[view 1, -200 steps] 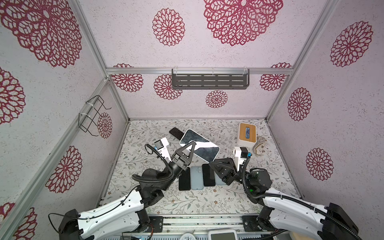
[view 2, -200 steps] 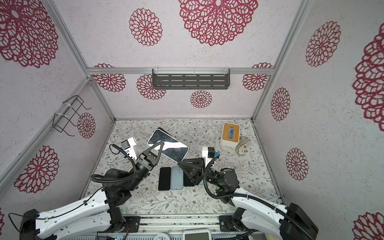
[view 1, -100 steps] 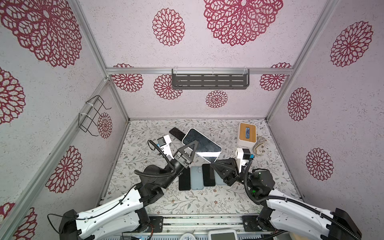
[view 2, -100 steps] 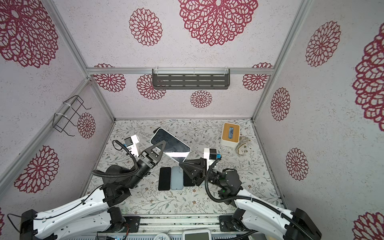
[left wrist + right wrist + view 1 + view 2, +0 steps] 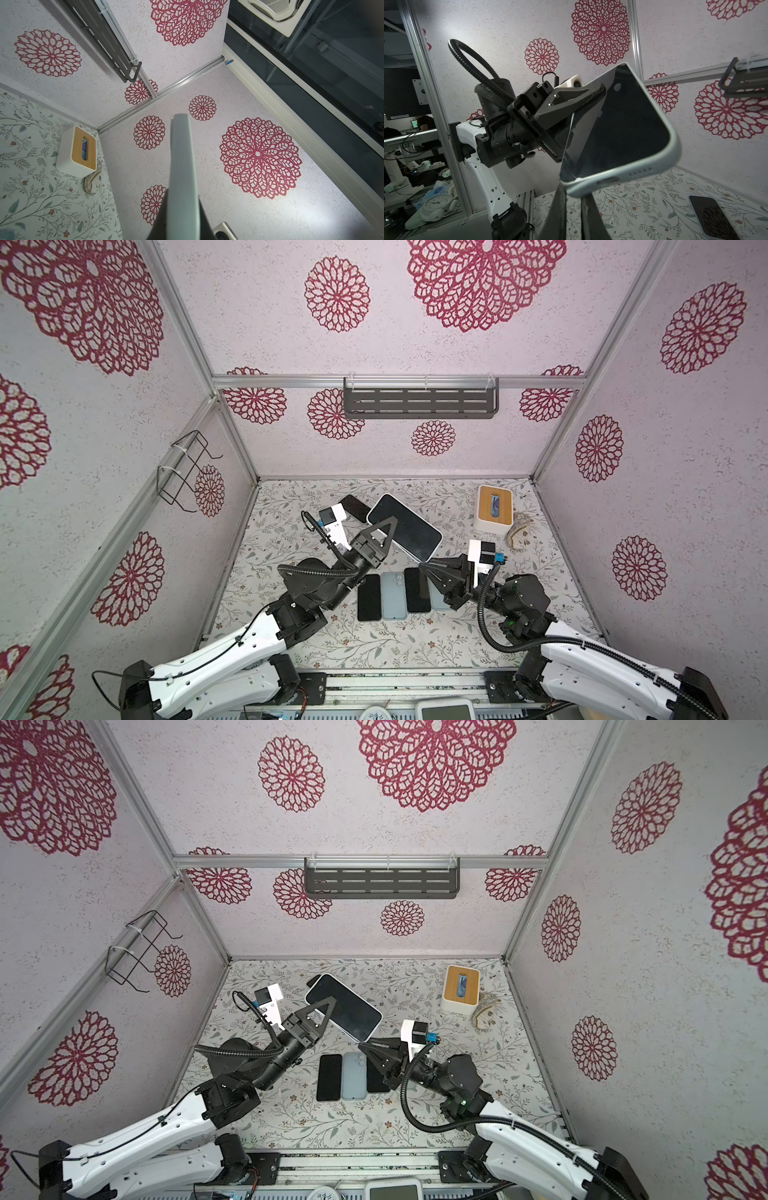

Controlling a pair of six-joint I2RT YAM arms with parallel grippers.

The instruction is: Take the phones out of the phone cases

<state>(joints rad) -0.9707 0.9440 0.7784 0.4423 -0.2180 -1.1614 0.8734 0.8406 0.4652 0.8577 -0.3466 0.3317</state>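
A phone [image 5: 409, 529] with a dark screen sits in a pale blue-green phone case [image 5: 654, 168] and is held tilted above the table in both top views. My left gripper [image 5: 390, 526] is shut across it, one finger over the screen [image 5: 618, 128] and one behind; the case edge [image 5: 181, 155] runs up between its fingers [image 5: 164, 207]. My right gripper [image 5: 420, 566] reaches up from below. Its fingertips [image 5: 560, 188] pinch the case's near bottom corner, beside the charging port. The same hold shows on the phone [image 5: 347, 1011] with my right gripper [image 5: 360, 1045].
Several phones and cases lie in a row on the floral table [image 5: 374, 647] under the grippers, among them a black one [image 5: 369, 597] and a pale blue one [image 5: 394, 595]. A dark phone [image 5: 353, 505] lies at the back. A tissue box [image 5: 493, 509] stands back right.
The left wrist has shifted slightly toward the back with the phone. The right gripper's jaws have narrowed onto the case's near corner.
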